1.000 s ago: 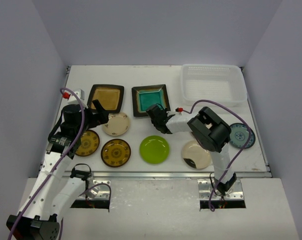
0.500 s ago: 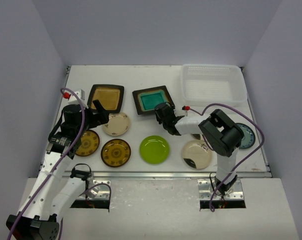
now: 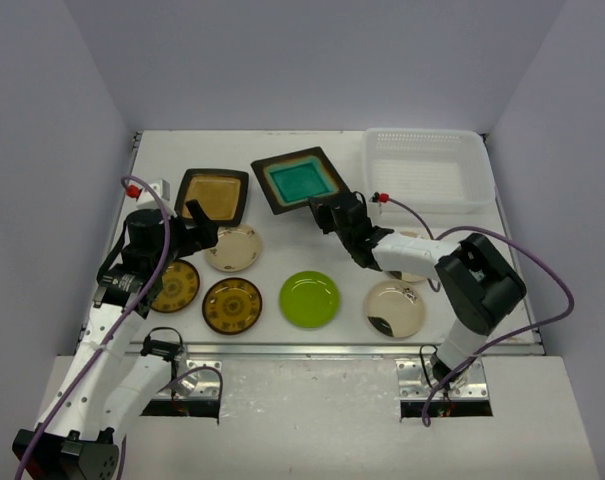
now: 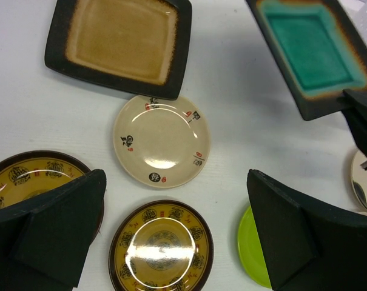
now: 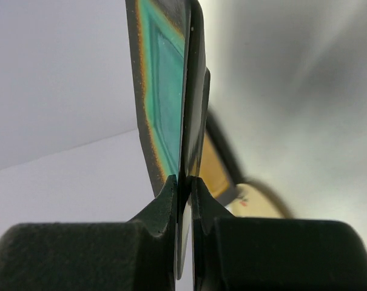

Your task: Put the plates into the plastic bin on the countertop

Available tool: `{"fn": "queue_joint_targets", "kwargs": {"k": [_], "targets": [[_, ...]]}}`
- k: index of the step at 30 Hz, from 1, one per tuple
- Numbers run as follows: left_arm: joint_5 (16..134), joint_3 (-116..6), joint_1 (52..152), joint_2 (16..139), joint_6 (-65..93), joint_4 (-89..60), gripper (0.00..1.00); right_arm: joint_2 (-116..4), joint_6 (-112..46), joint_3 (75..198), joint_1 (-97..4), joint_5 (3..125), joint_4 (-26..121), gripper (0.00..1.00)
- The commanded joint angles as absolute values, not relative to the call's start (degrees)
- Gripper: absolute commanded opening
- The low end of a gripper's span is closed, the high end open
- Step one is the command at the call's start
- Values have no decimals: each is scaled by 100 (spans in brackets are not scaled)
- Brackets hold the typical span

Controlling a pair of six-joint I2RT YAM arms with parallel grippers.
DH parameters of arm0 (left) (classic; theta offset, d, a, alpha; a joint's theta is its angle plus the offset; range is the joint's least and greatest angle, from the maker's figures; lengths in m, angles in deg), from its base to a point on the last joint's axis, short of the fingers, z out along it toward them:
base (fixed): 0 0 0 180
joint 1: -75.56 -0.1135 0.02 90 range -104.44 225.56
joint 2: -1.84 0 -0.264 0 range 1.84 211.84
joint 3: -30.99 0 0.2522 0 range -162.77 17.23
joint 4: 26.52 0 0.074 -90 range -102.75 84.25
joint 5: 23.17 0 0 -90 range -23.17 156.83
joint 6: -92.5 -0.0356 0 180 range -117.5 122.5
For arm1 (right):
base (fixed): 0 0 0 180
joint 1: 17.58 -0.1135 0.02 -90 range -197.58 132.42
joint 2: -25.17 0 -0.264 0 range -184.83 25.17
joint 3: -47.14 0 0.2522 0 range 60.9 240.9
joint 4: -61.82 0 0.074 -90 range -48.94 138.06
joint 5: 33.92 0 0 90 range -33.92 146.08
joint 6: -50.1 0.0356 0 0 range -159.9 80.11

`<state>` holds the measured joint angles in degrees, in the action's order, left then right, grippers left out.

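Observation:
My right gripper (image 3: 332,211) (image 5: 184,182) is shut on the near rim of the teal square plate (image 3: 299,180) (image 5: 164,91), which hangs tilted above the countertop (image 3: 222,150), left of the plastic bin (image 3: 424,170). The bin looks empty. My left gripper (image 3: 203,228) (image 4: 176,194) hovers open above the round plates with nothing between its fingers. On the countertop lie the amber square plate (image 3: 214,195) (image 4: 119,42), a cream plate with characters (image 3: 232,248) (image 4: 162,140), two brown-gold plates (image 3: 232,305) (image 3: 175,285), the lime green plate (image 3: 309,298) and the blotched cream plate (image 3: 394,308).
Grey walls close in the countertop on the left, back and right. A metal rail (image 3: 332,349) runs along the front edge. The right arm's purple cable (image 3: 542,265) loops over the right side of the countertop.
The right gripper has lifted the teal square plate off the countertop and carried it slightly back, tilting it. The left arm has not moved.

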<state>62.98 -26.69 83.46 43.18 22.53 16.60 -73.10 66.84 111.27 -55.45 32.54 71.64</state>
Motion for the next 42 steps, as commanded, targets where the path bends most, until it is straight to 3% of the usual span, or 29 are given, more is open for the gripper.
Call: {"fn": "queue_joint_targets", "kwargs": {"k": [1, 13, 22, 35, 42], "targets": [[6217, -2654, 8400, 4209, 2297, 1405, 100, -6433, 6602, 11415, -5346, 3225, 8710, 0], [6274, -2654, 8417, 4250, 2300, 1388, 100, -5429, 6599, 11475, -3393, 3299, 6732, 0], [6314, -2654, 8417, 4265, 2298, 1384, 100, -5474, 6371, 11665, -2208, 3678, 5671, 0], [6336, -2643, 8476, 4244, 2289, 1381, 100, -6605, 5299, 13050, -1802, 4109, 5074, 0], [6331, -2636, 8496, 4227, 2289, 1379, 100, -6989, 5221, 13215, -1794, 3992, 4944, 0]]}}
